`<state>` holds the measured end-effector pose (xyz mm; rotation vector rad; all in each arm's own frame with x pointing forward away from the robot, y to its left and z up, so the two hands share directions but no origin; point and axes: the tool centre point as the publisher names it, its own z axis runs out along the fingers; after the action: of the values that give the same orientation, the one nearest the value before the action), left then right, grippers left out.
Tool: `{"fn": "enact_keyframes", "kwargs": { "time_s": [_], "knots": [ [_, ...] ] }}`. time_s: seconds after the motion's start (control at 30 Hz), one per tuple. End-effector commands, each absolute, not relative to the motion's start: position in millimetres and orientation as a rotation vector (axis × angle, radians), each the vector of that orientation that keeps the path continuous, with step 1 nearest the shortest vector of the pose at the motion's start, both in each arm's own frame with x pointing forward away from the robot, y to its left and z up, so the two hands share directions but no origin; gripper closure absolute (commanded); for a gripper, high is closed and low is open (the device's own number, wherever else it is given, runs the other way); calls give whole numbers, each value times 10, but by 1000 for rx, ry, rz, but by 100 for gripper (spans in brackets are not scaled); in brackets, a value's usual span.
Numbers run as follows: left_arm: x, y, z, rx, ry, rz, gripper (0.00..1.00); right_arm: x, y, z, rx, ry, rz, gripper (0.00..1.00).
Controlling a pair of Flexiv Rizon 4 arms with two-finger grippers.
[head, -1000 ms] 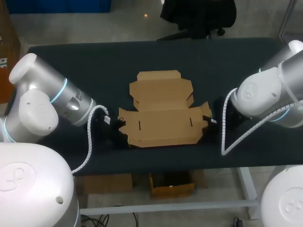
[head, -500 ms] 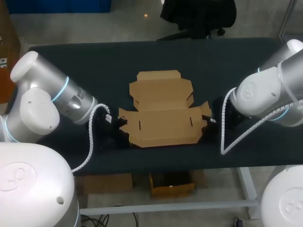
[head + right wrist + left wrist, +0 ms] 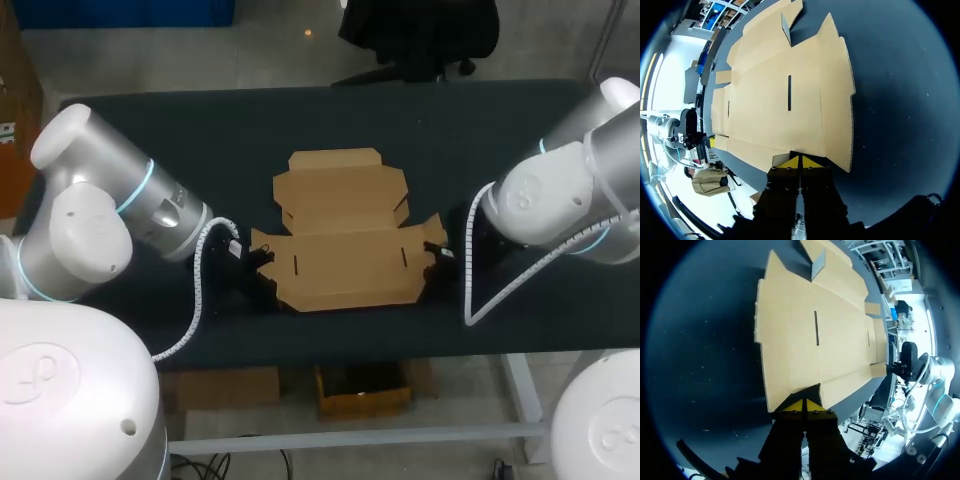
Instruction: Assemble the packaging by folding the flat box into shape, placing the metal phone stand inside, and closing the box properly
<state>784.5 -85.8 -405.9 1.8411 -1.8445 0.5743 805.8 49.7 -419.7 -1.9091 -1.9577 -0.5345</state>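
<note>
On the table (image 3: 480, 130), centre: flat box (image 3: 340, 235) lies unfolded | wrist views only: left fingers (image 3: 796, 406) and right fingers (image 3: 791, 163) each pressed together, yellow tips at the cardboard's edge, one pair at either end | head view: both pairs lost in the dark under the wrists | contact with the cardboard unclear

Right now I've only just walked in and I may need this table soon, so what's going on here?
Two robot arms are starting on a cardboard package. The flat box lies unfolded in the middle of the dark table. The left gripper and right gripper sit low at opposite ends of the box, each with its yellow tips shut together right at the cardboard's edge, apparently not clamping it. The box has not been formed yet, and no phone stand shows in any view.
</note>
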Motion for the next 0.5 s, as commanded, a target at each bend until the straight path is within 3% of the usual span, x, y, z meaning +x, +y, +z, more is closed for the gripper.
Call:
{"fn": "enact_keyframes", "kwargs": {
  "time_s": [0.03, 0.5],
  "knots": [
    [7840, -880, -4105, 1844, -1846, 566, 100, 8066, 494, -4217, -1903, -1953, -532, 100],
    [7841, -941, -4137, 1840, -1857, 531, 100, 8042, 511, -4240, -1901, -1952, -526, 100]
  ]
}}
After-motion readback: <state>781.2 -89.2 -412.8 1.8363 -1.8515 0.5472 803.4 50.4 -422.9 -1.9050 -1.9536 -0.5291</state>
